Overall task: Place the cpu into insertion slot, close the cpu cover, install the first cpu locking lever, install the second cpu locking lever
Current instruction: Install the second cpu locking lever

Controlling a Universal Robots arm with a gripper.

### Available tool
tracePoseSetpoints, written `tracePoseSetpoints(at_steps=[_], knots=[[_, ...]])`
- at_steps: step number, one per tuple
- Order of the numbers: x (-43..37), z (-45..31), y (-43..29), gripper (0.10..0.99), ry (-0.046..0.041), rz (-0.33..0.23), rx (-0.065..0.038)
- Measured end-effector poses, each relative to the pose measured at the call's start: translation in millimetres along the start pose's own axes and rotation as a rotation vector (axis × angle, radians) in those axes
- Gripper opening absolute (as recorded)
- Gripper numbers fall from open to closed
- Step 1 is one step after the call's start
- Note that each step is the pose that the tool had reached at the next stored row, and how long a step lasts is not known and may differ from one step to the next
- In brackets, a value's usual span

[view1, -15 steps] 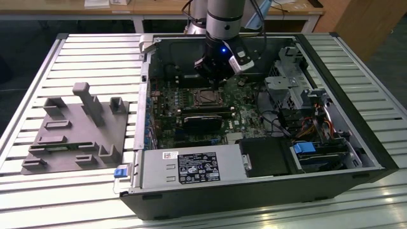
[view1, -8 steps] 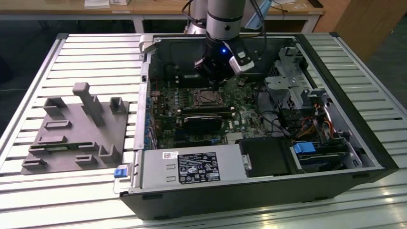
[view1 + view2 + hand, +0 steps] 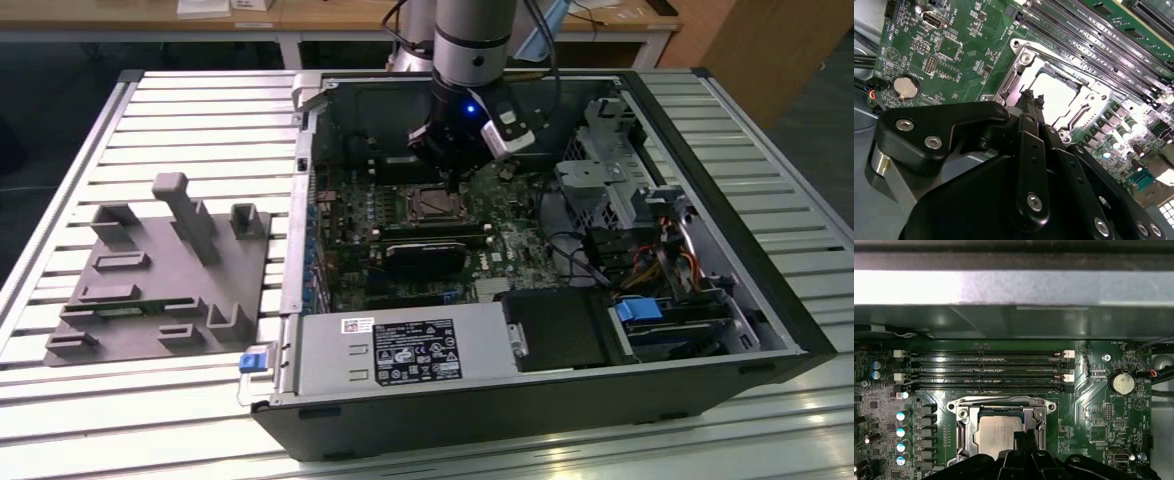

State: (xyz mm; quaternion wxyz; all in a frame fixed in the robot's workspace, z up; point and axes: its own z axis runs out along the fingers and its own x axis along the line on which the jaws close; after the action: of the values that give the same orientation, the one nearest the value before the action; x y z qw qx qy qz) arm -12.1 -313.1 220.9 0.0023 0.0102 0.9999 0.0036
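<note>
CPU (image 3: 998,435) sits flat in the slot (image 3: 1040,421) on the motherboard (image 3: 1094,405), its dull silver top showing through the cut-out of the cover (image 3: 1001,404), which lies down over it as a silvery frame. In the second wrist view the CPU (image 3: 1056,96) shows as a bright patch inside the cover (image 3: 1026,60).

Gripper (image 3: 1023,440) hangs right over the socket, fingertips pointing down at the CPU's right edge as seen in the exterior view. In both wrist views the black fingers (image 3: 1030,107) appear drawn together into one narrow tip, w/ no gap seen between them and nothing held. Tip is at or just above the CPU/cover edge; can't tell if it touches.

In the exterior view the gripper (image 3: 461,172) and arm reach down into an open PC case (image 3: 747,290) lying on its side on a slatted metal worktop (image 3: 200,110). Socket (image 3: 437,204) sits towards the case's far edge, roughly mid-board, directly below the gripper.

Four long black memory slots (image 3: 986,371) run just beside the socket, between it and the case wall. A coin battery (image 3: 1122,384) sits on the board, well apart from the socket. A row of small capacitors (image 3: 901,437) stands near the socket's other side.

Grey plastic fixture (image 3: 160,275) rests on the worktop at the exterior view's left, beside the case.
</note>
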Motion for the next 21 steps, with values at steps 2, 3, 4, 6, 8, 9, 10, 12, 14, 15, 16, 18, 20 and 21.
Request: tracePoseSetpoints(at_steps=[2, 3, 4, 6, 8, 9, 10, 12, 14, 15, 16, 18, 20, 21], knots=[[0.0, 0.0, 0.0, 0.118, 0.0, 0.0, 0.0], [0.0, -0.1, 0.0, 0.118, -0.0001, 0.0, 0.0], [0.0, -0.2, -0.1, 0.118, -0.0001, 0.0, 0.0], [0.0, -0.3, 0.0, 0.118, -0.0001, 0.0, 0.0], [0.0, -0.9, -0.1, 0.118, 0.0002, 0.0, 0.0], [0.0, -1.3, -0.1, 0.118, 0.0001, 0.0, 0.0], [0.0, -1.5, 0.0, 0.118, 0.0, 0.0, 0.0], [0.0, -3.1, 0.0, 0.118, 0.0, 0.0, 0.0], [0.0, -6.6, 0.0, 0.118, 0.0, 0.0, 0.0], [0.0, -8.8, 0.0, 0.118, -0.0001, 0.0, 0.0], [-0.1, -11.2, 0.1, 0.118, 0.0, 0.0, 0.0], [-0.1, -16.5, 0.1, 0.118, -0.0001, 0.0, 0.0], [-0.1, -18.7, 0.0, 0.118, 0.0, 0.0, 0.0], [-0.1, -18.8, -0.3, 0.118, -0.0001, 0.0, 0.0]])
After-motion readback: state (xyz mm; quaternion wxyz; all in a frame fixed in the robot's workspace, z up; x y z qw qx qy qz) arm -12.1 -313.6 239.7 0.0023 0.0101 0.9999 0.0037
